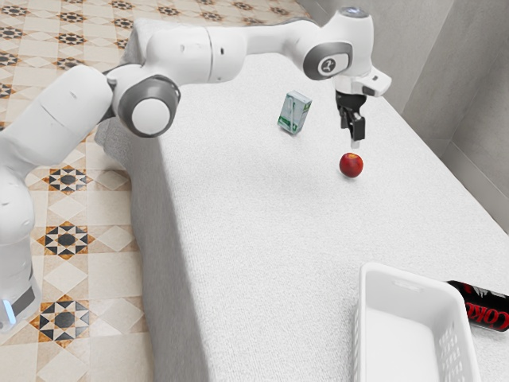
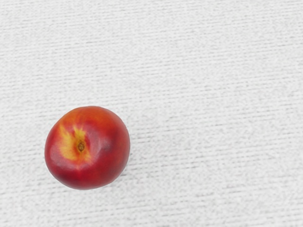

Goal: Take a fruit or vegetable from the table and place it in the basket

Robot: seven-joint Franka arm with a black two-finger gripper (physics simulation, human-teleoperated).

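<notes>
“Gripper [image 1: 355, 137]?”
“One, black, raised above the table [image 1: 262, 215]; spread or pressed together, cannot tell.”
“Nectarine [image 2: 87, 148]?”
“One, red and yellow, on the table below the gripper, outside the white basket [image 1: 360, 318].”

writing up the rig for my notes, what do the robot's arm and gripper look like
The arm is glossy white with smooth, rounded segments and dark grey rings and caps at the joints. One dark cap carries a pale oval emblem with a dark figure. A blue light strip glows low on the arm. The gripper is black and angular.
</notes>
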